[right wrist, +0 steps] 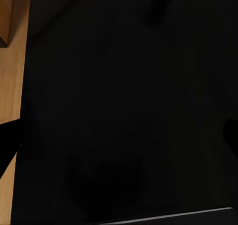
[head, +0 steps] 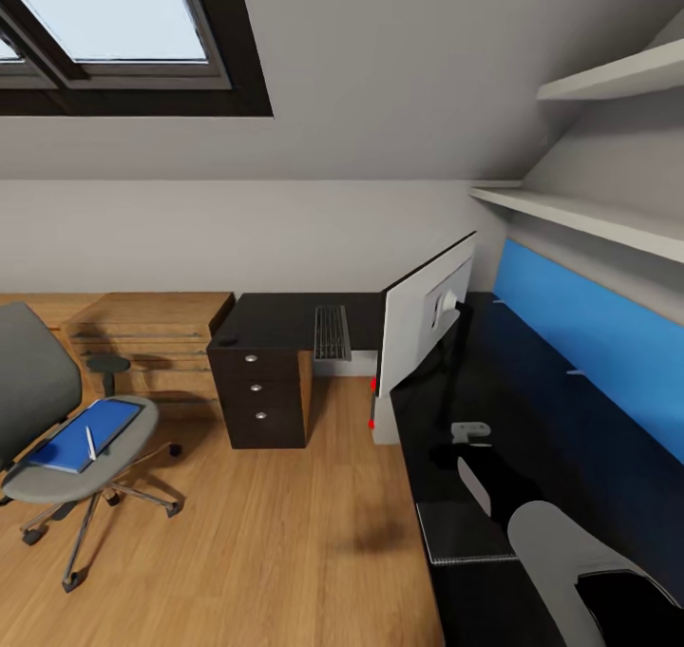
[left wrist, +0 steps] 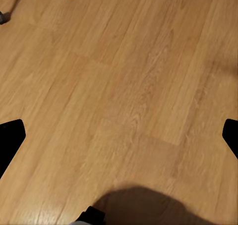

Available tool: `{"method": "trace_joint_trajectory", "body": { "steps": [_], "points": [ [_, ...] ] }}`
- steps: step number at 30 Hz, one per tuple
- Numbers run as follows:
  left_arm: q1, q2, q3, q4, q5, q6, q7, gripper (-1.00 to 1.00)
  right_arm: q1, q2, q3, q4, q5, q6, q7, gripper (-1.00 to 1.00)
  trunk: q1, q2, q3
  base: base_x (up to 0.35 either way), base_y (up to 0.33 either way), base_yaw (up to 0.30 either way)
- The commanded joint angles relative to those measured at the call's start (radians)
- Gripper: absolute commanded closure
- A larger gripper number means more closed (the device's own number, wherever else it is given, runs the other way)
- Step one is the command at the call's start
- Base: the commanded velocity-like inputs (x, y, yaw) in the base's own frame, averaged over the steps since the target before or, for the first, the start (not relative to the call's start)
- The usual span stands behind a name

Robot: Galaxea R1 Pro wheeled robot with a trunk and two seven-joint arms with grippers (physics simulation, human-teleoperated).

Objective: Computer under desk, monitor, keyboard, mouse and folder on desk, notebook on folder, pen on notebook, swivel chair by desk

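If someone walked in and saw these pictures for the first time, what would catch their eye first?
Probably the bright blue folder lying on the seat of the grey swivel chair at the left, with a white pen resting on it. Next, the monitor standing on the glossy black desk, turned edge-on with its pale back showing, and the keyboard beside it. The blue wall panel behind the desk also stands out.

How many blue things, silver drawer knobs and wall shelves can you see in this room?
Blue things: 2, the folder and the wall panel
Silver drawer knobs: 3
Wall shelves: 2
Total: 7
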Motion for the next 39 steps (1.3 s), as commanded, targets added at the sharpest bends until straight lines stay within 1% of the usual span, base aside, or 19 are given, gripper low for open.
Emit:
{"method": "trace_joint_trajectory", "body": {
  "steps": [1, 4, 7, 21, 31, 39],
  "points": [
    [-0.001, 0.001, -0.007, 0.0, 0.01, -0.007, 0.006, -1.0, -0.001, -0.002, 0.008, -0.002, -0.011, 0.006, -0.007, -1.0, 0.004, -0.008, -0.005, 0.0, 0.0, 0.0],
    [-0.001, -0.001, -0.008, 0.0, 0.008, -0.008, 0.007, -1.0, -0.001, -0.009, 0.007, 0.0, -0.011, 0.006, -0.006, -1.0, 0.016, -0.029, -0.014, 0.0, 0.0, 0.0],
    [-0.001, -0.001, -0.007, 0.0, 0.008, -0.009, 0.007, -1.0, -0.001, -0.01, 0.007, 0.001, -0.011, 0.006, -0.006, -1.0, 0.027, -0.05, -0.023, 0.0, 0.0, 0.0],
    [-0.001, 0.0, -0.006, 0.0, 0.008, -0.009, 0.007, -1.0, -0.001, -0.011, 0.006, 0.008, -0.01, 0.008, -0.006, -1.0, 0.081, -0.148, -0.067, 0.0, 0.0, 0.0],
    [-0.001, -0.001, -0.006, 0.002, 0.01, -0.009, 0.007, -1.0, -0.001, -0.011, 0.006, 0.013, -0.01, 0.025, -0.008, -1.0, 0.119, -0.218, -0.099, 0.0, 0.0, 0.0],
    [-0.001, 0.0, -0.005, 0.003, 0.011, -0.009, 0.007, -1.0, -0.001, -0.012, 0.005, 0.073, -0.009, 0.028, -0.009, -1.0, 0.15, -0.274, -0.124, 0.0, 0.0, 0.0]
  ]
}}
